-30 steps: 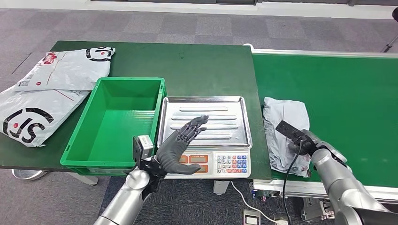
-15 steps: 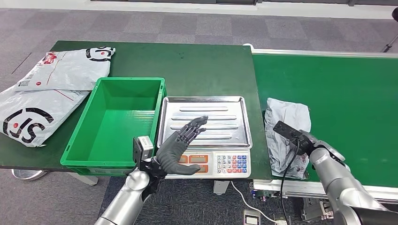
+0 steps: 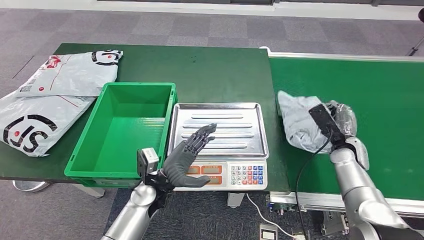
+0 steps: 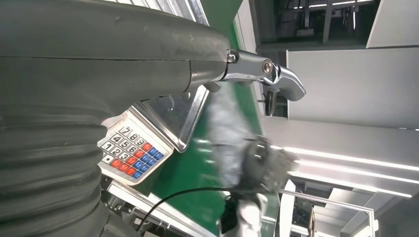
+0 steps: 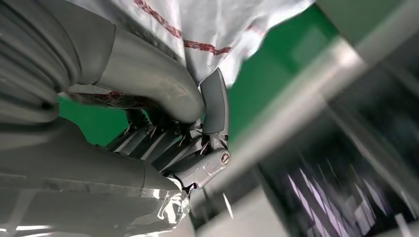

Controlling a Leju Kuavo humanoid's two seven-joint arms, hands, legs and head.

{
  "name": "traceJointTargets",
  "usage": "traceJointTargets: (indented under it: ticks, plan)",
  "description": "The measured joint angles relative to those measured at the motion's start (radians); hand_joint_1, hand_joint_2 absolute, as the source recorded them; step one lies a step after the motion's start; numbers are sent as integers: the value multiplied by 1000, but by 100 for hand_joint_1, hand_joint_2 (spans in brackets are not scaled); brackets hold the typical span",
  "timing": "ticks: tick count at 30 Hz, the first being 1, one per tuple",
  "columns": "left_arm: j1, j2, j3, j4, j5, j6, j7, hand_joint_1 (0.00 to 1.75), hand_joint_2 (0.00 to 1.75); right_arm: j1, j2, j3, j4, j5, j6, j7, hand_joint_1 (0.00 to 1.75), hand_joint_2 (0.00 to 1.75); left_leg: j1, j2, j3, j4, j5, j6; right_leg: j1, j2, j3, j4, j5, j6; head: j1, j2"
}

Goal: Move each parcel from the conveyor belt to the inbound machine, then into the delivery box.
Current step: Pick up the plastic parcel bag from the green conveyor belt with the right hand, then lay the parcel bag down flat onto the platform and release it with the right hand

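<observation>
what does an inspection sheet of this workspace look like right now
surface: dark green table on the left, green conveyor on the right
job's things: grey parcel over the belt, gripped by the right hand; scale with bare steel tray; green box with nothing inside
clutter: two white mailer bags at the table's left end
hands: left hand hovers open over the scale's front; right hand holds the parcel
cables: black cable along the right arm; white cable under the scale
surroundings: grey carpet
</observation>
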Motion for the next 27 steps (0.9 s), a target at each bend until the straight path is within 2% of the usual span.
traceJointTargets:
  ticks: [7, 14, 17, 21, 27]
  plan:
    - [5, -4, 1, 3, 2, -17, 0, 0, 175, 123, 53, -52, -364, -56, -121, -126, 175, 175, 0, 1, 0, 0, 0, 0, 0, 1, 0, 0, -1, 0, 0, 0]
    - [6, -9, 2, 6, 5, -20, 0, 0, 175, 174, 78, -63, -537, -68, -140, -161, 175, 175, 0, 1, 0, 0, 0, 0, 0, 1, 0, 0, 0, 0, 0, 0]
    - [6, -10, 2, 10, 10, -26, 0, 0, 175, 183, 91, -59, -586, -45, -108, -178, 175, 175, 0, 1, 0, 0, 0, 0, 0, 1, 0, 0, 0, 0, 0, 0]
    - [5, -16, 2, 16, 17, -33, 0, 0, 175, 163, 97, 7, -597, 74, -5, -132, 175, 175, 0, 3, 0, 0, 0, 0, 0, 3, -1, 0, 0, 0, 0, 0]
    - [4, -21, 2, 20, 21, -40, 0, 0, 175, 117, 102, 90, -559, 137, 46, -101, 175, 175, 0, 1, 0, 0, 0, 0, 0, 1, 0, 0, 0, 0, 0, 0]
